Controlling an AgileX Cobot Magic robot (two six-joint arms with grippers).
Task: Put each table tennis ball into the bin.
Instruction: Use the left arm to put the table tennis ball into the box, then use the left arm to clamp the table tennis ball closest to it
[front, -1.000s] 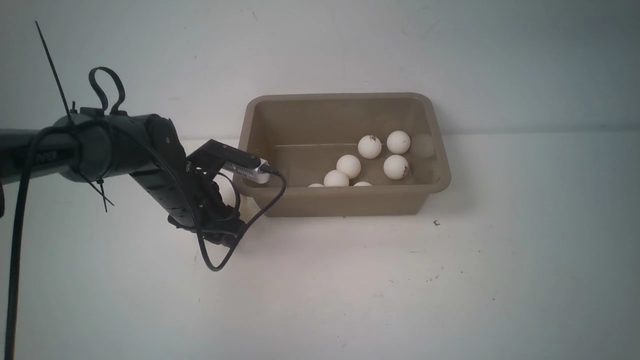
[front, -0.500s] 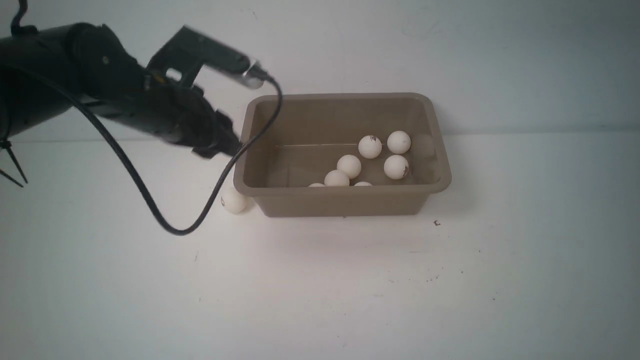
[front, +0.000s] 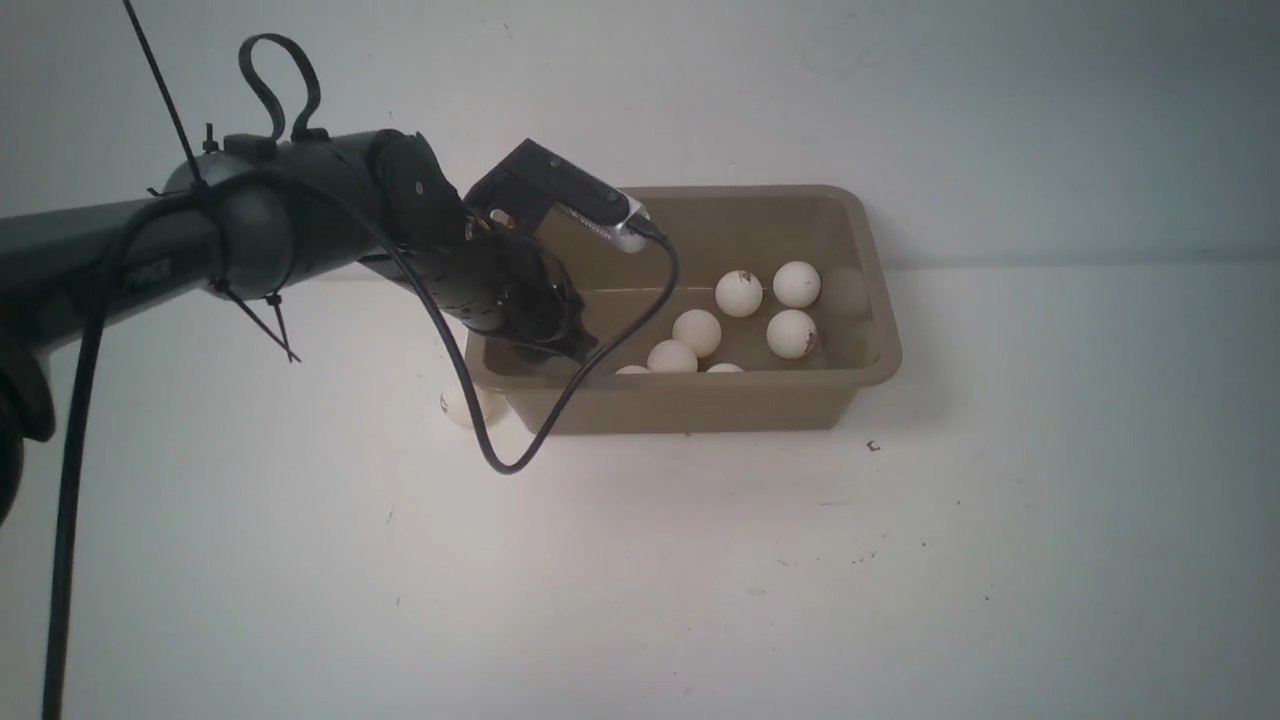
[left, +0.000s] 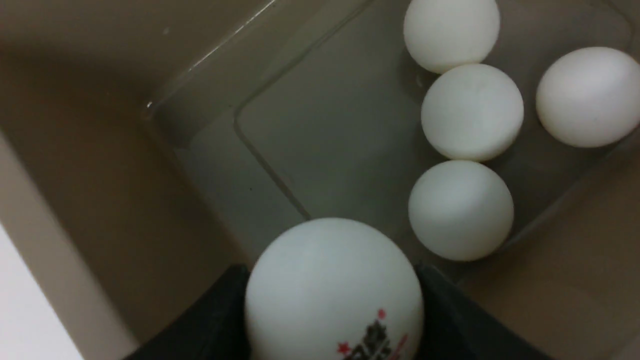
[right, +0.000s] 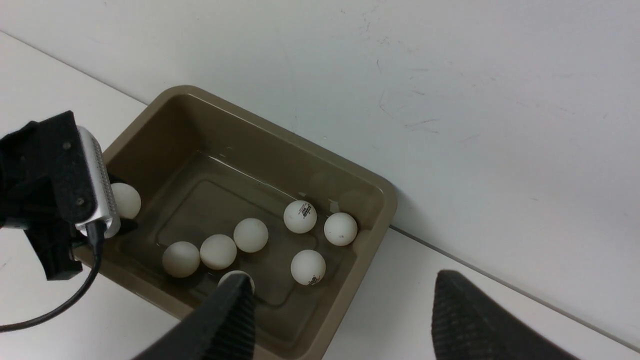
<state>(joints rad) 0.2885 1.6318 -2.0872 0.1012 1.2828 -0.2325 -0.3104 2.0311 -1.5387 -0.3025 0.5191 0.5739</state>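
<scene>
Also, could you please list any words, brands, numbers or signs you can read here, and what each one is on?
No text reads in full.
Held ball: red stars and dark print, cut off by the picture's edge; unreadable.
Marked ball in the bin: dark print, too small to read.
Second marked ball: dark print, too small.
Left arm: faint lettering, blurred.
</scene>
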